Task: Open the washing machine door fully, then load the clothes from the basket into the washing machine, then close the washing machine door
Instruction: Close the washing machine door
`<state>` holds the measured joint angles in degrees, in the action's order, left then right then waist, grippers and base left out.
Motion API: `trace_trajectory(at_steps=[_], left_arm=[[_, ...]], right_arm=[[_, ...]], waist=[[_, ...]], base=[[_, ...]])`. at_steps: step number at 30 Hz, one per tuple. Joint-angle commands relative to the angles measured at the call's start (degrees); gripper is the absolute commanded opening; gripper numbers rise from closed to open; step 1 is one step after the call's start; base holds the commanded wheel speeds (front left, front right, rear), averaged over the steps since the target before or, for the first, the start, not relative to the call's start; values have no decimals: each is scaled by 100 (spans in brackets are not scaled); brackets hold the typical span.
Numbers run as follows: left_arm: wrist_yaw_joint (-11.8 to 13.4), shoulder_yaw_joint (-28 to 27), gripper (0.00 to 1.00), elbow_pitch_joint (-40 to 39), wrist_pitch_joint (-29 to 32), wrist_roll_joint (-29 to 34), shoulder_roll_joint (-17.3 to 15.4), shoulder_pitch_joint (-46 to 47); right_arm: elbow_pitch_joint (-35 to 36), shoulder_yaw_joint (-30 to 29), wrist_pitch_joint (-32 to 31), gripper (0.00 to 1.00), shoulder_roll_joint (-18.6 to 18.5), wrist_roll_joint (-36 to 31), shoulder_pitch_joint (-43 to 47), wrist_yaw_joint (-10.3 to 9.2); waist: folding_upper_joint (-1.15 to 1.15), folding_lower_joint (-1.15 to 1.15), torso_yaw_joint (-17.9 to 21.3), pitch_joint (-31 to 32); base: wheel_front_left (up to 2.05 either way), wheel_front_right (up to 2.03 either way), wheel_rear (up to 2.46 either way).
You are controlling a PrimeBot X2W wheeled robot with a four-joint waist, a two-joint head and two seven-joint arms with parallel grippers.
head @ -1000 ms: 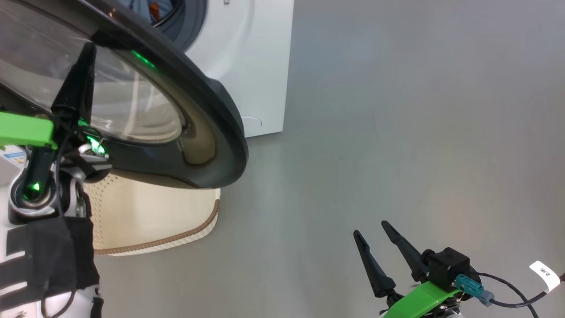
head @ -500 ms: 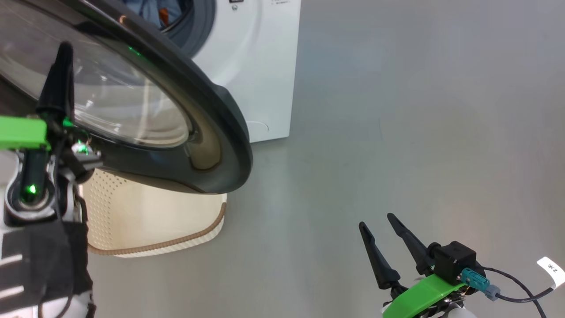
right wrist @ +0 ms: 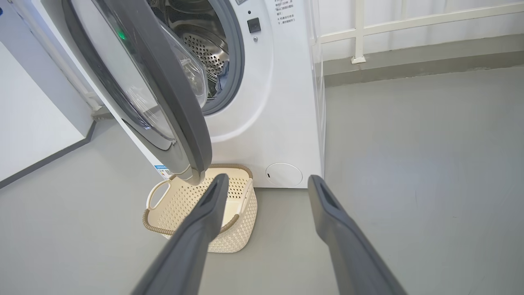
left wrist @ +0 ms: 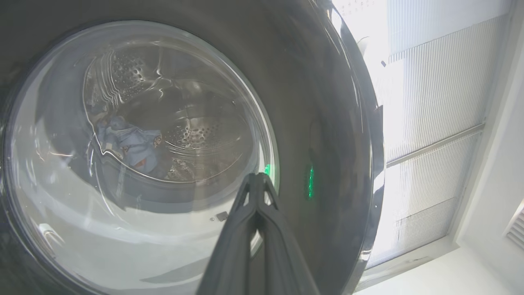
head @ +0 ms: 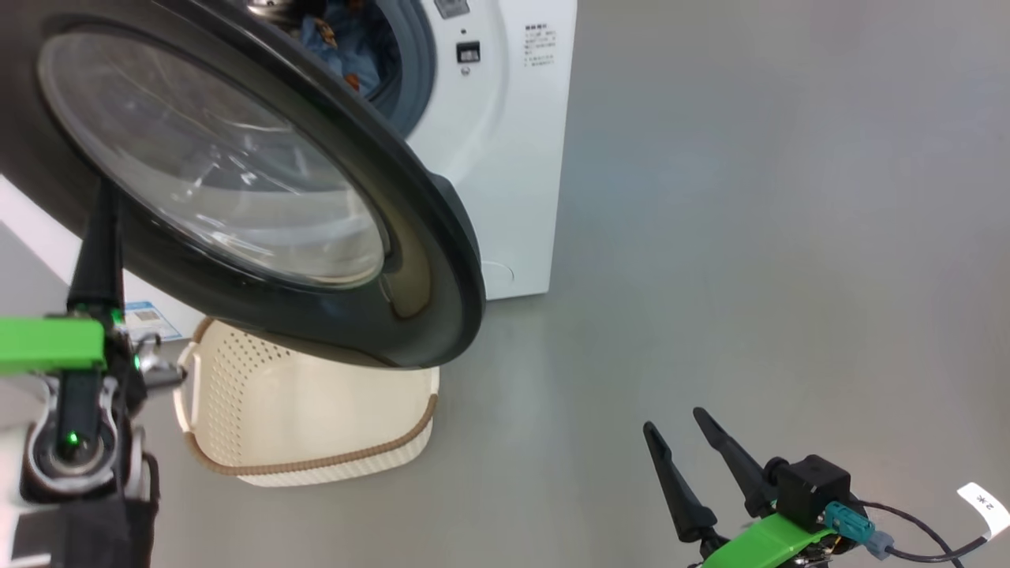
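L gripper (head: 101,213) roughly level, fingers pressed together, tips at washing machine door (head: 442,260) outer face, contact unclear | R gripper (head: 673,420) low, spread, empty | 1 basket (head: 331,461) ahead-left of R, under door | clothes (head: 355,47) in 1 washing machine (head: 513,158), count unclear

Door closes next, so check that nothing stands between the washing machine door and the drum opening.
Nothing visible does. The gap between the washing machine door and the washing machine looks clear, the clothes lie inside the drum, and the basket sits on the floor, seemingly below the door's lower edge.
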<state>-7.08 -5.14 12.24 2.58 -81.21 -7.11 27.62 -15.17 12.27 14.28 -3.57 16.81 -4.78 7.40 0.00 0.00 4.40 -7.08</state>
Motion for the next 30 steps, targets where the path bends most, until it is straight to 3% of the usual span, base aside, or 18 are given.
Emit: trace_trajectory(at_steps=[1,11,13,14,16,19,23,24,25,26,30], left_arm=[[-40,-89,0,-234,-107,99,-281,-94],[-40,150,0,-674,-649,160,-538,-928],[-40,298,23,-764,-762,289,-638,-1135],[-41,456,43,-839,-880,400,-722,-1319],[-41,534,48,-867,-964,495,-782,-1408],[-41,843,73,-876,-1252,946,-1021,-1676],[-41,1168,87,-784,-1595,1653,-1262,-2007],[-41,1182,97,-748,-1657,1891,-1299,-2080],[-41,1174,100,-720,-1700,2137,-1305,-2153],[-7,1110,100,-674,-1741,2667,-1280,-2291],[174,745,100,-849,-1754,3739,-998,-2522]], right_arm=[[126,142,72,100,46,16,-13,9],[148,210,72,100,55,38,125,9],[149,235,72,100,57,41,142,9],[144,240,72,100,58,45,164,9],[142,242,72,100,59,47,178,9],[140,264,72,100,60,50,213,9],[167,318,72,100,62,66,237,9],[172,325,72,100,63,69,243,9],[179,328,72,100,63,72,250,9],[201,326,72,100,64,76,264,9],[241,297,72,100,64,69,288,9]], waist=[[0,0,-87,154],[0,0,-113,431],[0,0,-112,477],[0,0,-121,530],[0,0,-125,551],[0,0,-130,604],[0,0,-124,639],[0,0,-123,648],[0,0,-123,656],[0,0,-128,663],[0,0,-148,668]], base=[[0,0,0],[0,0,0],[0,0,0],[0,0,0],[0,0,0],[0,0,0],[0,0,0],[0,0,0],[0,0,0],[0,0,0],[0,0,0]])
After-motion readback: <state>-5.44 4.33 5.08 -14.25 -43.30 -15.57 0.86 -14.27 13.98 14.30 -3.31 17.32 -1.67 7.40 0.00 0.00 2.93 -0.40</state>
